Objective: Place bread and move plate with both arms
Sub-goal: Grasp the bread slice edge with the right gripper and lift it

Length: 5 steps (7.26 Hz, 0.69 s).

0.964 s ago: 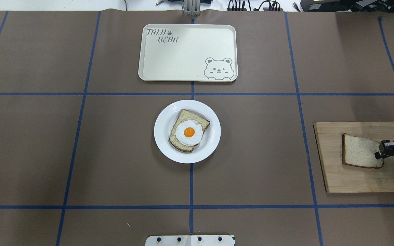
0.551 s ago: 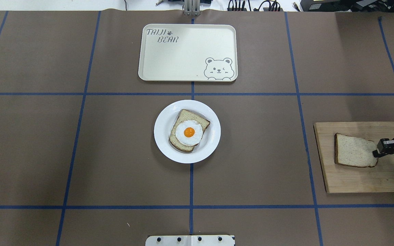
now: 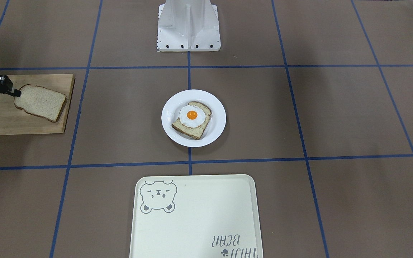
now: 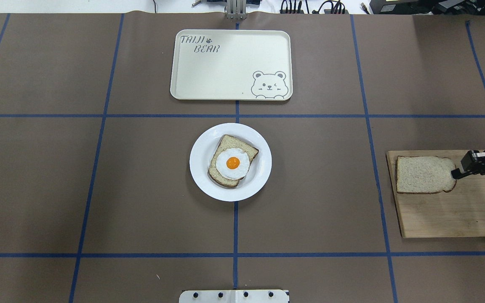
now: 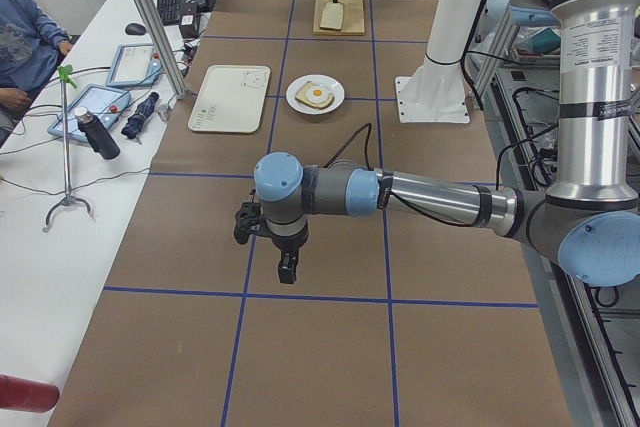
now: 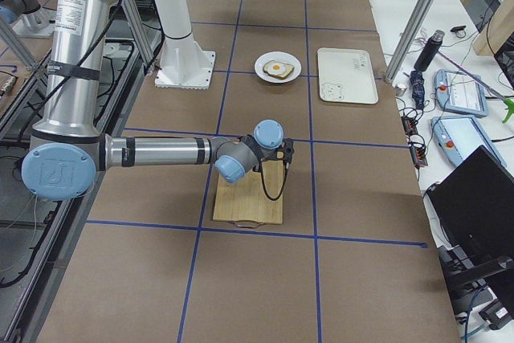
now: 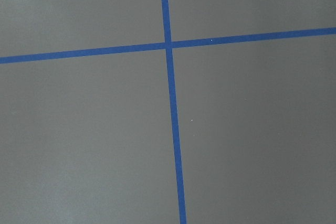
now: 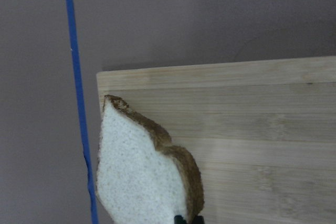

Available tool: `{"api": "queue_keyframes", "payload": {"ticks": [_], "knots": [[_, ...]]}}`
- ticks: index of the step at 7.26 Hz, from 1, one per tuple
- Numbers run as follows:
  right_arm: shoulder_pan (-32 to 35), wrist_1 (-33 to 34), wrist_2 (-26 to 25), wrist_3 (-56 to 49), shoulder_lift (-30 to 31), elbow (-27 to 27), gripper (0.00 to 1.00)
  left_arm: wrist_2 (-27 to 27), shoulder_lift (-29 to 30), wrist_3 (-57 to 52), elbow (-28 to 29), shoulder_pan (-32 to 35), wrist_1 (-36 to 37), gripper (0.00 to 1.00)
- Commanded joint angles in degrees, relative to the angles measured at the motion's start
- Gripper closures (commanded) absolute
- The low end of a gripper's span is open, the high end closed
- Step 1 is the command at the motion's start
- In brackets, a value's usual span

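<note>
The plain bread slice (image 4: pixel 423 174) hangs over the left end of the wooden cutting board (image 4: pixel 457 214), held by one edge. My right gripper (image 4: pixel 455 173) is shut on it; the front view (image 3: pixel 15 94) shows the bread (image 3: pixel 41 102) lifted and tilted. The right wrist view shows the bread (image 8: pixel 142 177) above the board (image 8: pixel 252 129). The white plate (image 4: pixel 263 172) sits at the table's middle, bearing the slice with the fried egg (image 4: pixel 233 162). My left gripper (image 5: pixel 287 272) hovers over bare table far from the plate; I cannot tell if it is open.
The cream bear tray (image 4: pixel 225 71) lies beyond the plate, on the operators' side. The robot's white base (image 3: pixel 188 25) stands behind the plate. Blue tape lines grid the brown table cover. Operators' gear lies along the far table edge.
My right gripper has risen and moved away from the robot with the bread.
</note>
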State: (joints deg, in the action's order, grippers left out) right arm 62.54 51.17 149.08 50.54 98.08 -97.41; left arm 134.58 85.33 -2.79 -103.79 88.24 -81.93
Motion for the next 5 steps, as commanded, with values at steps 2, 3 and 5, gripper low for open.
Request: {"api": "queue_keyframes", "payload": {"ticks": [2,3,5], "knots": [[0.13,-0.28,1.12,16.37,-9.37,-0.23,1.00,1.30,0.01,1.48,0.17,0.00,-0.08,0.02],[-0.05,-0.29,1.12,22.53,-12.97,-0.50,1.00,1.30,0.01,1.48,0.08,0.00,-0.08,0.02],[-1.79,-0.20,0.77,28.11,-19.38,-0.50,1.00,1.39,0.01,1.56,0.08,0.00,0.01,0.02]]}}
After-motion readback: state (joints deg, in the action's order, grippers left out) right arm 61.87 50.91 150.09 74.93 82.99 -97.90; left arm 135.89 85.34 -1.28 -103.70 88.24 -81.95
